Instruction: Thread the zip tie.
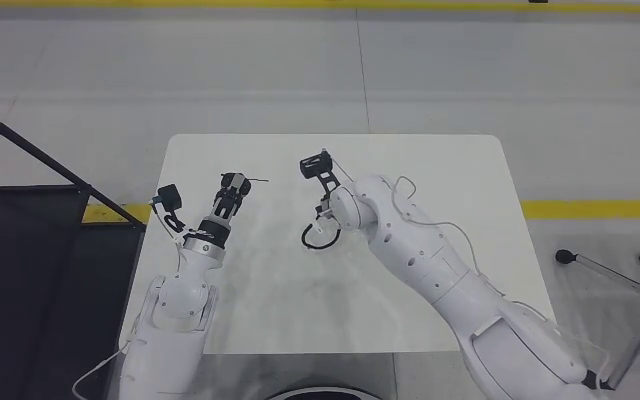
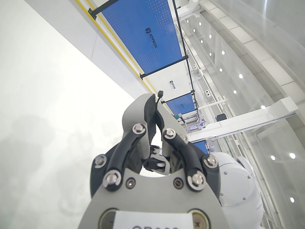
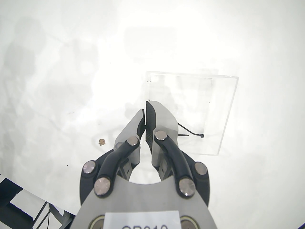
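Left gripper [image 2: 154, 104]: fingers clamped on a black zip tie [image 2: 160, 94], whose head pokes just past the tips. From above, the tie's thin tail juts sideways over the white table [image 1: 430, 300]. Right gripper [image 3: 145, 115]: fingers pressed together, low over the table. Second zip tie [image 3: 194, 133]: lies bent on a clear plate [image 3: 222, 110], its middle hidden behind a finger; whether it is pinched cannot be told.
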Tool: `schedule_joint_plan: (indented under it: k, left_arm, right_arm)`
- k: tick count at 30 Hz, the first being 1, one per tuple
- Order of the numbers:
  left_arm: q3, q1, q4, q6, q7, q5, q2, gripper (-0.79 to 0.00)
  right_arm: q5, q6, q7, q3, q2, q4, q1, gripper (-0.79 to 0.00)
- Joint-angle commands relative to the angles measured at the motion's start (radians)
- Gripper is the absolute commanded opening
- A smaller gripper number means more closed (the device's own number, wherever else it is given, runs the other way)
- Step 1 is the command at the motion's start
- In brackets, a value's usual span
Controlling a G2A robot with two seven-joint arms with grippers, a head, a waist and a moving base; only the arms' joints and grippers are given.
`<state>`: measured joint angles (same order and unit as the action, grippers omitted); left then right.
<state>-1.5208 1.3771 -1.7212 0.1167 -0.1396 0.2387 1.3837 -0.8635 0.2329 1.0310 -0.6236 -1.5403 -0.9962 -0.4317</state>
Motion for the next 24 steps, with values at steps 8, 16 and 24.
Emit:
schedule_joint_plan:
  k: [8,16,24]
  left_arm:
    - [0.0,0.0,0.0,0.0,0.0,0.0,0.0,-0.785]
    - [0.0,0.0,0.0,0.0,0.0,0.0,0.0,-0.785]
    - [0.0,0.0,0.0,0.0,0.0,0.0,0.0,-0.785]
  right_arm:
    - [-0.076,0.029,0.03,-0.013,0.003,-0.062,-0.028,-0.723]
    - [-0.125,0.034,0.05,-0.035,0.008,-0.103,-0.058,-0.705]
    - [-0.156,0.03,0.056,-0.068,0.012,-0.137,-0.085,-0.785]
